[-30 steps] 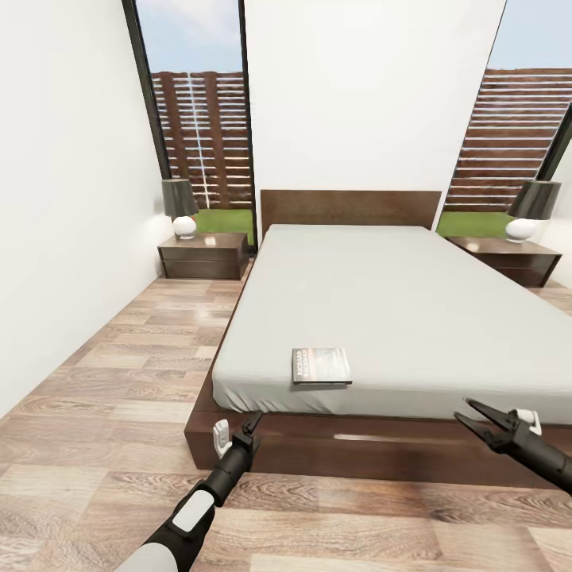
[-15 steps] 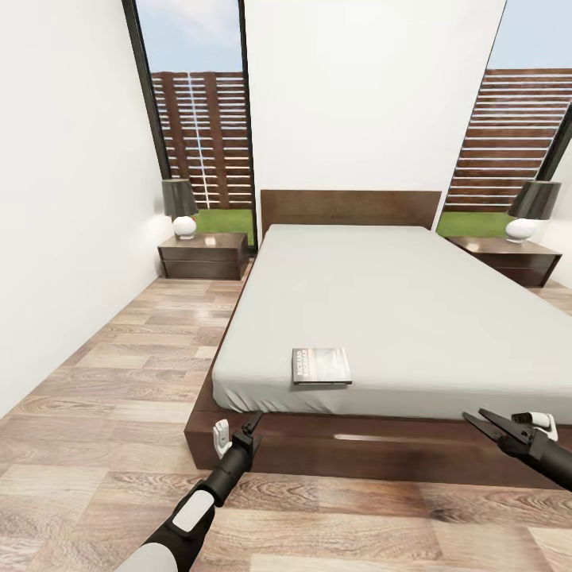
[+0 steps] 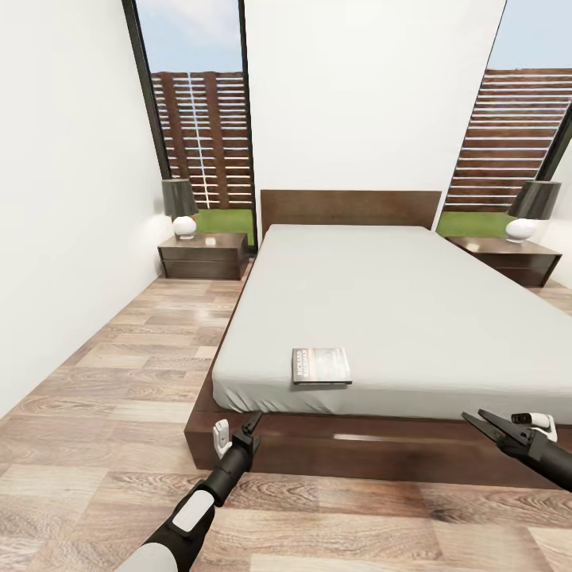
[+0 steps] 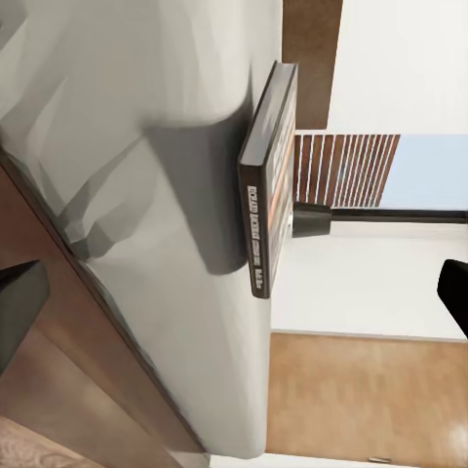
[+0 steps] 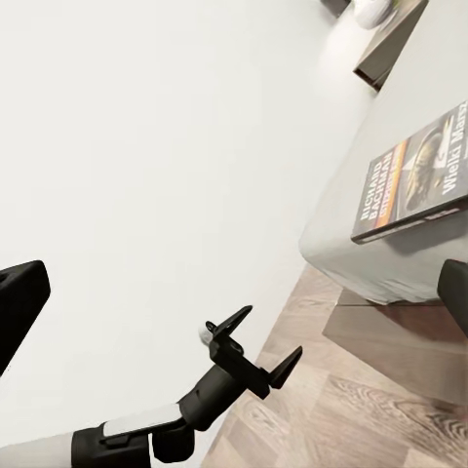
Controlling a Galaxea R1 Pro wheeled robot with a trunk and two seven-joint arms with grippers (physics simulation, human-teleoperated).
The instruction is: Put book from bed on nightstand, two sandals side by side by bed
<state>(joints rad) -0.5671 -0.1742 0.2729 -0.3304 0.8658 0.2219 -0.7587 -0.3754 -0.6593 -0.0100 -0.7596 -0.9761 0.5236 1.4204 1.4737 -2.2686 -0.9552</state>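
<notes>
The book (image 3: 321, 365) lies flat near the foot edge of the grey bed (image 3: 381, 294), its spine toward that edge. My left gripper (image 3: 238, 427) hangs open just below that edge, in front of the dark frame, a little left of the book. The left wrist view looks along the mattress at the book (image 4: 268, 185). My right gripper (image 3: 477, 418) is open too, low at the foot of the bed, well right of the book. Its camera takes in the book (image 5: 414, 180) and the left gripper (image 5: 255, 353). The sandals are out of view.
A nightstand (image 3: 202, 254) with a dark-shaded lamp (image 3: 180, 206) stands left of the headboard, and a second nightstand (image 3: 512, 258) with a lamp (image 3: 531, 210) stands on the right. Wood-plank floor runs along the bed's left side to a white wall (image 3: 63, 199).
My right gripper has dropped lower and drifted right at the bed's foot, turning its wrist. The left arm, the book and the camera have not moved.
</notes>
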